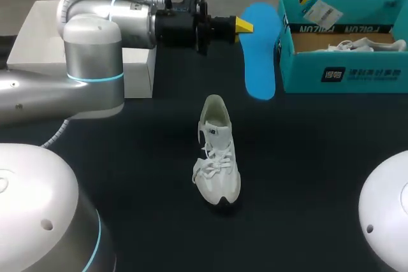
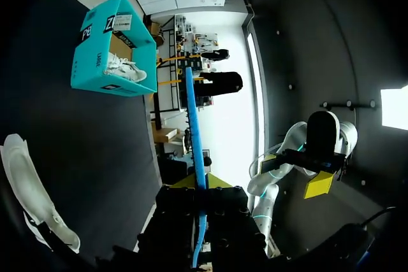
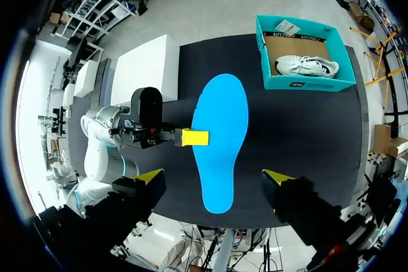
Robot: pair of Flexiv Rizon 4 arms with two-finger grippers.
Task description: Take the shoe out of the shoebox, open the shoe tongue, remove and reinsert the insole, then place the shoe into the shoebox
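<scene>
Blue insole [image 1: 259,55] out, pinched between left gripper [image 2: 203,183] fingers, just left of shoebox [image 1: 344,74]. White shoe [image 1: 217,154] on table [image 1: 306,157], near centre. Fingers of right gripper [image 3: 213,178] spread, empty. Pending, apparently: reinsertion, reboxing.

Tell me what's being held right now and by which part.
The left gripper is shut on the blue insole, pinching one long side edge near its middle. The right gripper is open and empty.

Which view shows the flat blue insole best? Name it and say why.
Right wrist view: the flat blue foam insole faces it broadside, nearly its whole outline visible. Head view shows it foreshortened; left wrist view shows only its thin edge.
</scene>
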